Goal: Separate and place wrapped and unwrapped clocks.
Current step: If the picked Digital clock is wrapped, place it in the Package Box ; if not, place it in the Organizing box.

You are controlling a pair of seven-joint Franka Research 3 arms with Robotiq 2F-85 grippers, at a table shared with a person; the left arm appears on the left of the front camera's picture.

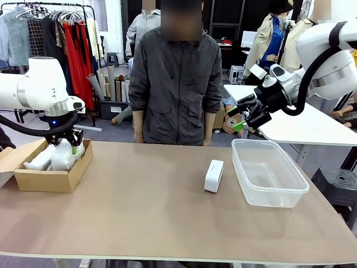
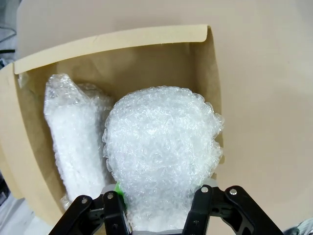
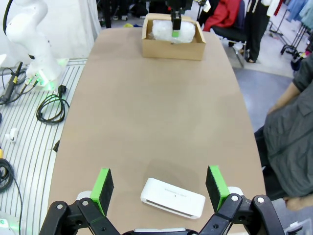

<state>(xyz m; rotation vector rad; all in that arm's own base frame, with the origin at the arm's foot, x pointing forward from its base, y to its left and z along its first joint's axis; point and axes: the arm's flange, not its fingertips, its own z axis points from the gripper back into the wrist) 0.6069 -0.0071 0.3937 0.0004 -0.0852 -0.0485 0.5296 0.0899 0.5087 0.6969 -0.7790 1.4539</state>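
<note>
Two containers sit apart on the table [image 1: 139,223]: a cardboard box [image 1: 50,178] and a clear tub [image 1: 238,167]. Both wrapped bundles lie in the box, the rounded bundle [image 2: 161,147] beside the blocky bundle [image 2: 73,137], so that half looks nearly done. The bare clock [image 1: 213,176] stands just beside the tub, not yet placed. The left gripper [image 2: 159,203] is clamped on the rounded bundle. The right gripper [image 3: 159,182] hangs wide open, well apart from the bare clock.

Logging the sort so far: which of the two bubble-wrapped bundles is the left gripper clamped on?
The rounded bundle: the left gripper pinches its end. The blocky bundle lies free beside it in the cardboard box.
</note>
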